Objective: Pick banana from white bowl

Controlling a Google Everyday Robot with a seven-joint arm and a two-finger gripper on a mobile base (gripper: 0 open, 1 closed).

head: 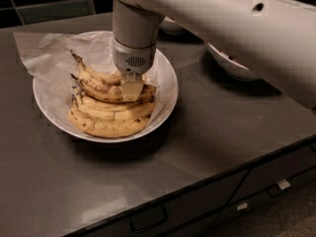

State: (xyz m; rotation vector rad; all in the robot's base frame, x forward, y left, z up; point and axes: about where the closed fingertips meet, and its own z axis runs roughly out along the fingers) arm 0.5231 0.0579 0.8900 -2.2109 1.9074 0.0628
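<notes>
Over the grey counter [207,152], gripper [131,89] touches banana [101,90] in white bowl [169,95].

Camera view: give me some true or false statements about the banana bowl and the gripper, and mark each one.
1. The gripper is down among the bananas in the white bowl. True.
2. The white bowl stands on the floor. False: it stands on the dark counter.
3. The white bowl is lined with crumpled white paper. True.
4. The white bowl holds a single banana. False: several bananas lie stacked in it.
</notes>
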